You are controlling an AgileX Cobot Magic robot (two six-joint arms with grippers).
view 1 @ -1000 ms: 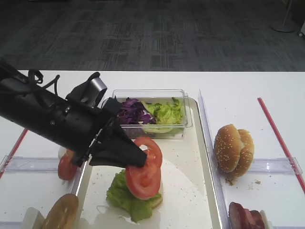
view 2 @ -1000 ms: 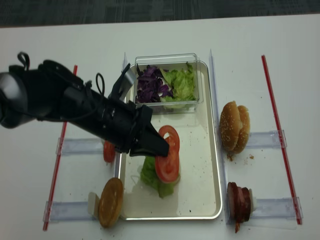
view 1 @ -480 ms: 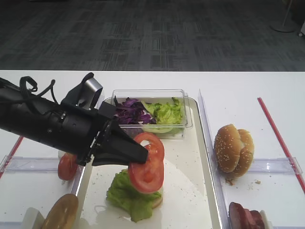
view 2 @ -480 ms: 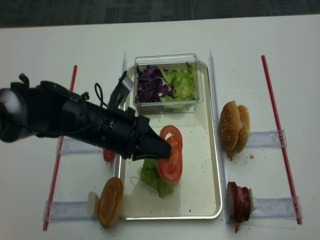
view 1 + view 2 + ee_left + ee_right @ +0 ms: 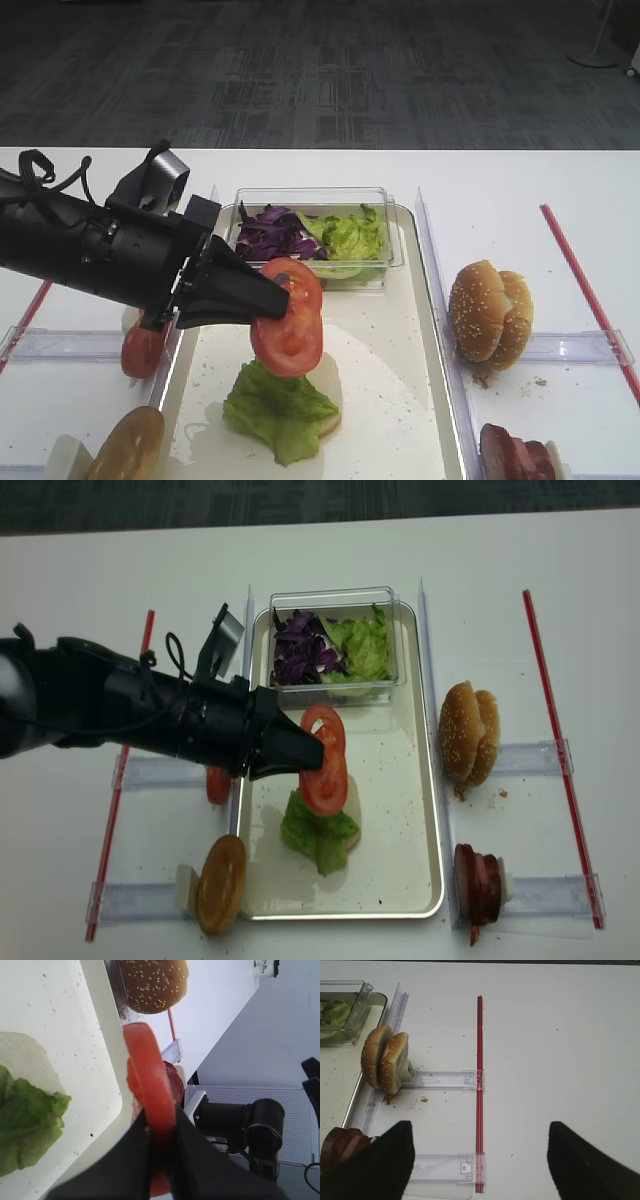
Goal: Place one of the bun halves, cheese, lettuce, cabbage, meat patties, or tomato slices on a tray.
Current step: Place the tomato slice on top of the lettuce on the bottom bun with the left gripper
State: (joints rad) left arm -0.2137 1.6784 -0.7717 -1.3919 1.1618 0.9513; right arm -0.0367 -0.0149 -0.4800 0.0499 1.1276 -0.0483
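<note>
Pinching two tomato slices (image 5: 288, 330) by their edges above the lettuce (image 5: 276, 408), the left gripper (image 5: 268, 303) risks dropping it crooked onto the tray (image 5: 400, 400).

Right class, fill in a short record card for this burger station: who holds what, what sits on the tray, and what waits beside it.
left tool: shut on the tomato slices, two of them, held above the tray
right tool: open, holding nothing
tray: lettuce on a pale bun base; clear box at the far end with purple cabbage and more green leaves
bun halves: right of the tray, standing on edge
</note>
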